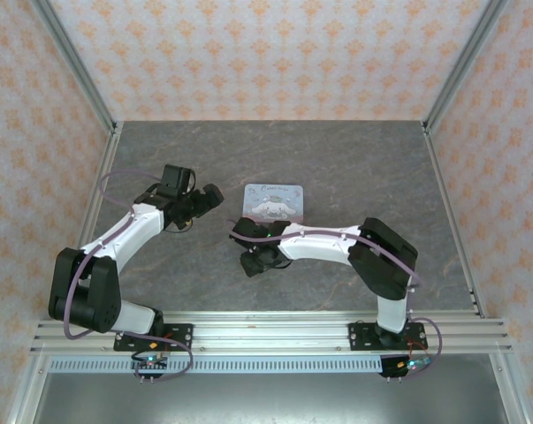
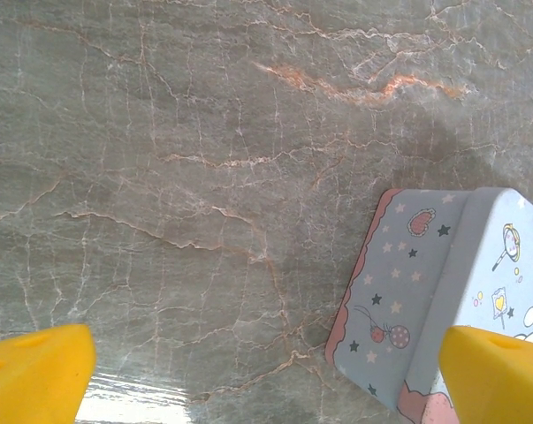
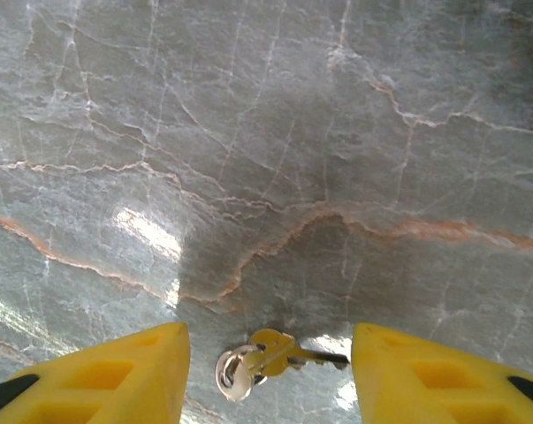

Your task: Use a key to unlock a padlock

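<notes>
Tin [image 1: 273,201] on table [image 1: 354,168], around mid-table. Left gripper [image 1: 211,196] just left of tin, fingers wide apart; on left wrist camera, tin corner sits beside one finger, bare table between the two. Right gripper [image 1: 251,261] on near side of tin, close to it. Key [image 3: 288,353] flat on table between right gripper's parted fingers, touching neither. Ring [image 3: 233,371] on key's end.
</notes>
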Controlling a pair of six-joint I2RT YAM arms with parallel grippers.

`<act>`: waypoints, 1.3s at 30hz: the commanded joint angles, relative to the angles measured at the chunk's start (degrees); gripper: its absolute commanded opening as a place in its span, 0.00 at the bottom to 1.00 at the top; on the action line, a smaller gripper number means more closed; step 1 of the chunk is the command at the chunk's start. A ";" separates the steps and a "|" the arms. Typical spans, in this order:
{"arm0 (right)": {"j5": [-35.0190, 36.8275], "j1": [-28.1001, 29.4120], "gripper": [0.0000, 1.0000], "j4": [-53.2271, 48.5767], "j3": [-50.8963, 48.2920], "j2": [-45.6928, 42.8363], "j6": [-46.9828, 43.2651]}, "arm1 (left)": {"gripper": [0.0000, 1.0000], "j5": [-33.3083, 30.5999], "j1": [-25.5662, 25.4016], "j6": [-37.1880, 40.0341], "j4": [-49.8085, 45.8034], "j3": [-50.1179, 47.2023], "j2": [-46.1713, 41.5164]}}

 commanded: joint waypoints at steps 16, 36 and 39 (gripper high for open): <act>2.42 1.21 0.29 -0.12 -1.20 1.11 0.58 | 1.00 1.26 0.82 0.01 0.44 -0.04 -0.46; 4.87 1.21 0.00 3.74 -5.96 -4.23 4.08 | 1.00 4.33 0.01 -1.15 2.19 -0.48 0.49; 5.64 1.13 0.00 3.89 -6.65 -5.55 4.55 | 1.00 4.34 -0.98 -1.31 2.20 0.10 0.97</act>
